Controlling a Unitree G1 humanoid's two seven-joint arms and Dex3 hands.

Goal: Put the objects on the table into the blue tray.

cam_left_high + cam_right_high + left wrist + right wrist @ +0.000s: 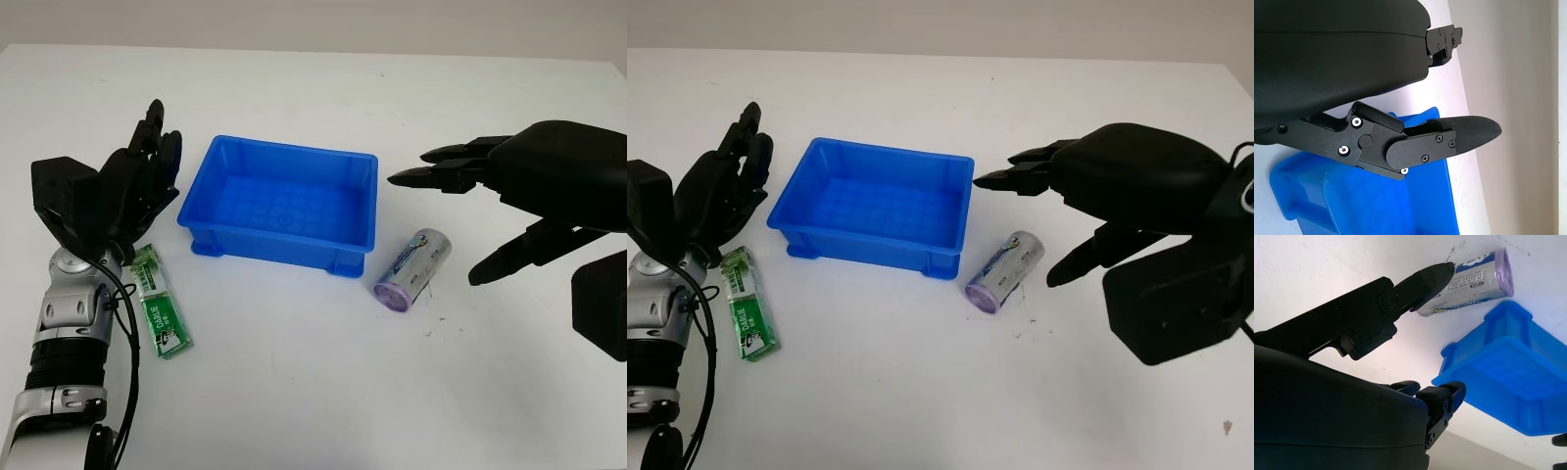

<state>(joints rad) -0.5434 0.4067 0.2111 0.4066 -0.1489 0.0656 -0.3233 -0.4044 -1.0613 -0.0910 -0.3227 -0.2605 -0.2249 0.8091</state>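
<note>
The right hand (470, 215) hangs open above the white table (313, 392), holding nothing, with its upper fingers reaching toward the right end of the blue tray (279, 211) and its lower finger (509, 257) pointing down and inward. The purple-capped cylindrical roll (411, 268) lies on its side just below and inward of that hand, between the lower finger and the tray's near right corner, close to the tray wall but apart from it (its purple end faces the near edge of the table). In the right wrist view the lower fingertip (1437, 271) sits right at the roll's white label end; whether it touches cannot be told. The left hand (132, 186) is on the far side of the tray from the roll, open and grasping nothing, its fingers pointing up and away just beside the tray's left wall. The green packet (159, 313) lies flat on the table just beneath and behind that hand, beside the wrist, its far end tucked under the palm's edge. The tray holds nothing.
</note>
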